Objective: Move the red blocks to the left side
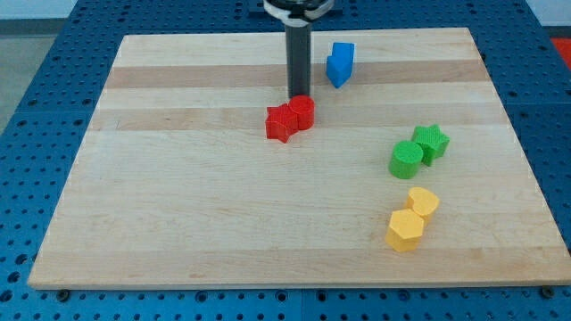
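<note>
My tip (298,95) stood just behind the red cylinder block (302,112), which touched the red star-shaped block (282,123), both near the upper centre of the pale wooden board (178,214). I carried no jaws, only a rod. A blue block (340,63) sat at the frame's upper right of my tip.

Near the board's (178,223) top edge, right of its middle, we see a blue block (340,63). By the right edge a green cylinder (406,159) touches a green star (432,142). Toward the bottom right corner, two yellow blocks (412,218) touch.
</note>
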Available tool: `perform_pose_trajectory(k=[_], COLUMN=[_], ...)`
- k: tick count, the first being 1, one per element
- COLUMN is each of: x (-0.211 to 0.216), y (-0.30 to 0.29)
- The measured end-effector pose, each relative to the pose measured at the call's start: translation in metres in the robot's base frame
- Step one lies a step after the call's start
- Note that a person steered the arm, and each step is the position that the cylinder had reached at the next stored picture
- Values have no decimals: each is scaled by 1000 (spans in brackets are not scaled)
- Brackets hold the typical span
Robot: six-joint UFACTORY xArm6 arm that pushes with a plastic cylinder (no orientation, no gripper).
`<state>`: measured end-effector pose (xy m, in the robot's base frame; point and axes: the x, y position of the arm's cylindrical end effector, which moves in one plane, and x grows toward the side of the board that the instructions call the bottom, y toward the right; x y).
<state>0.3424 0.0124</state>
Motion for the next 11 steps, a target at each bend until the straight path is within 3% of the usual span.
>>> perform_pose_trajectory(k=[1,3,9,11], x=[4,32,32,52], y=[29,32,-45,-10])
